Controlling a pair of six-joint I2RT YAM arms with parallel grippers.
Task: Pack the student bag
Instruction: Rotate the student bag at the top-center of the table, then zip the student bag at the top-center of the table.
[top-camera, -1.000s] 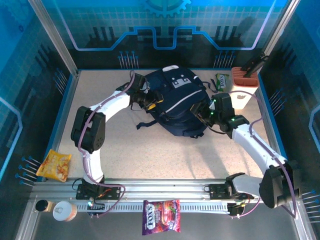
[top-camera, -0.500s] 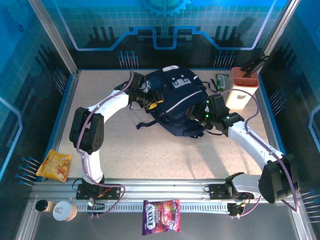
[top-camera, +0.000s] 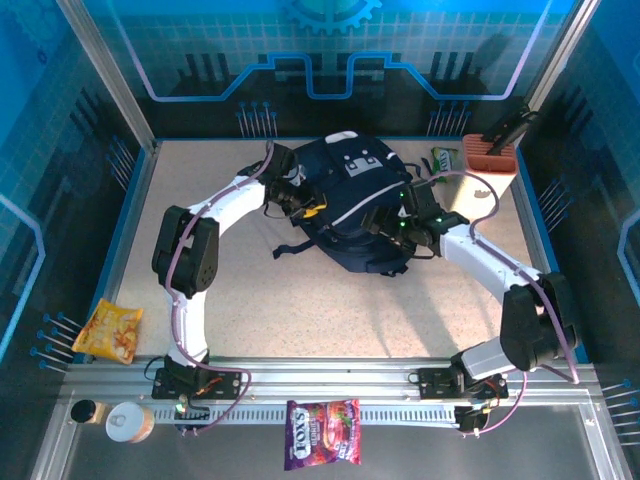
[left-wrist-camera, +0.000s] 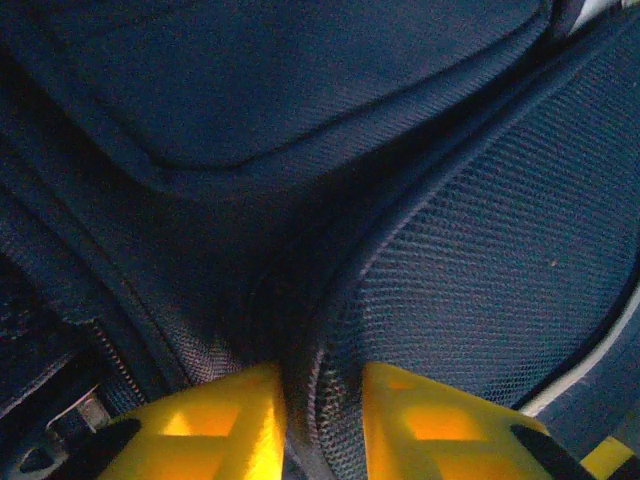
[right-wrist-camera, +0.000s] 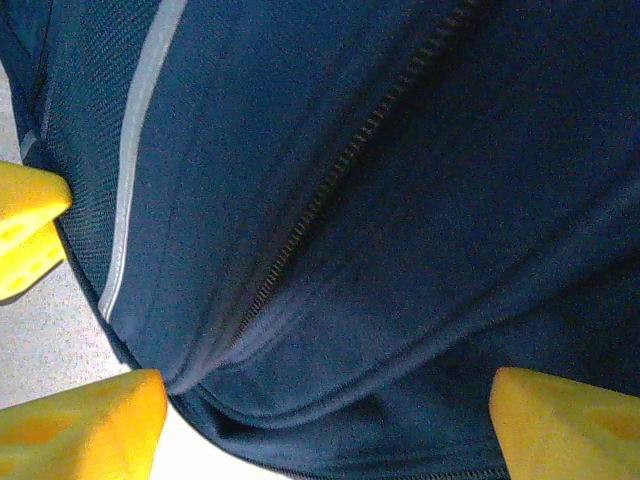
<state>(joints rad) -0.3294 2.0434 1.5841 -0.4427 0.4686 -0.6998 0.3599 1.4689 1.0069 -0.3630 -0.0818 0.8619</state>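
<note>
The student bag (top-camera: 350, 195), dark navy with thin white stripes, lies at the back middle of the table. My left gripper (top-camera: 300, 205) is at its left side. In the left wrist view its yellow fingers (left-wrist-camera: 230, 420) are closing on a raised fold of the bag's mesh fabric (left-wrist-camera: 325, 400). My right gripper (top-camera: 388, 222) is moving over the bag's right front. In the right wrist view it (right-wrist-camera: 325, 395) stands open wide, yellow fingertips (right-wrist-camera: 110, 410) set either side of a stretch of navy fabric, a zipper line (right-wrist-camera: 330, 180) running above them.
A green packet (top-camera: 445, 160) and a white box (top-camera: 487, 185) with an orange holder on top stand at the back right. An orange snack bag (top-camera: 110, 330) lies front left. A purple candy bag (top-camera: 322, 433) and a round lid (top-camera: 128, 422) sit by the front rail.
My left gripper is closing on the fold of bag fabric. My right gripper has opened wider and moved down over the bag.
</note>
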